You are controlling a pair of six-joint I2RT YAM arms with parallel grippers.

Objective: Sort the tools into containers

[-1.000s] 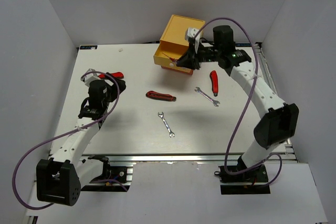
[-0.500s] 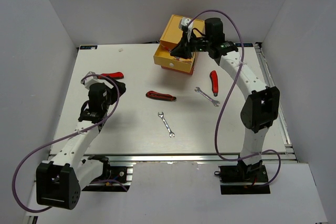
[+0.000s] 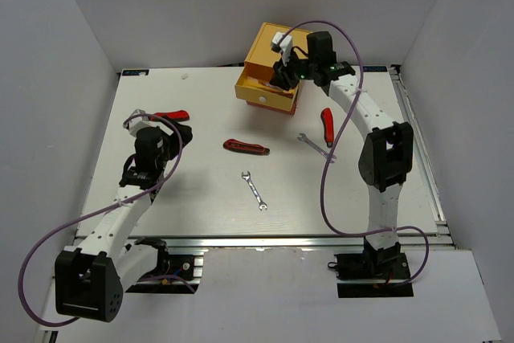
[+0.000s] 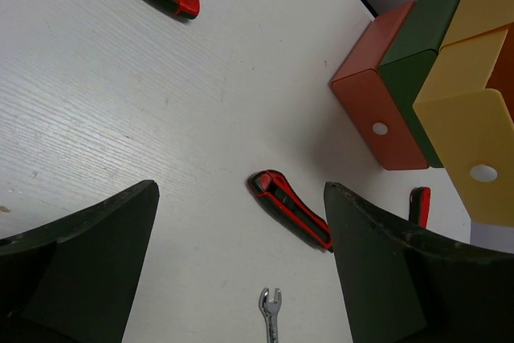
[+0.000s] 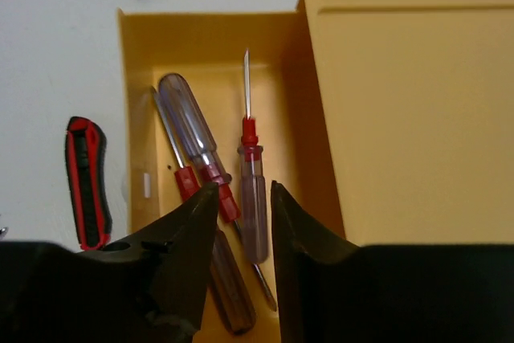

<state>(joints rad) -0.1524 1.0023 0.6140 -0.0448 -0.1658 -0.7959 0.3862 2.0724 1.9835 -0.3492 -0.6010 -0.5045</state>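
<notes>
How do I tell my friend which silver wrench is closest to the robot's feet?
Start at the stacked drawers at the back of the table and come toward the front edge. Past the red-and-black knife tool lies a small silver wrench. The other wrench sits farther right beside a red-handled tool; this one lies alone, nearest that edge.

The table (image 3: 185, 190) is plain white. The yellow drawer (image 4: 482, 130), dark green drawer (image 4: 418, 42) and orange-red drawer (image 4: 373, 110) are stacked, and the yellow and orange-red fronts each show a white knob (image 4: 483, 172). 3 screwdrivers (image 5: 253, 198) have clear, bluish-violet handles and red collars. 3 knife-like tools (image 3: 246, 147) are red and black: 1 mid-table, 1 at 9 o'clock (image 3: 171, 116), 1 at 3 o'clock (image 3: 327, 126). 2 wrenches (image 3: 254, 190) are silver. The arms (image 3: 120, 218) are white with black joints, and the cables (image 3: 22, 277) are purple.
</notes>
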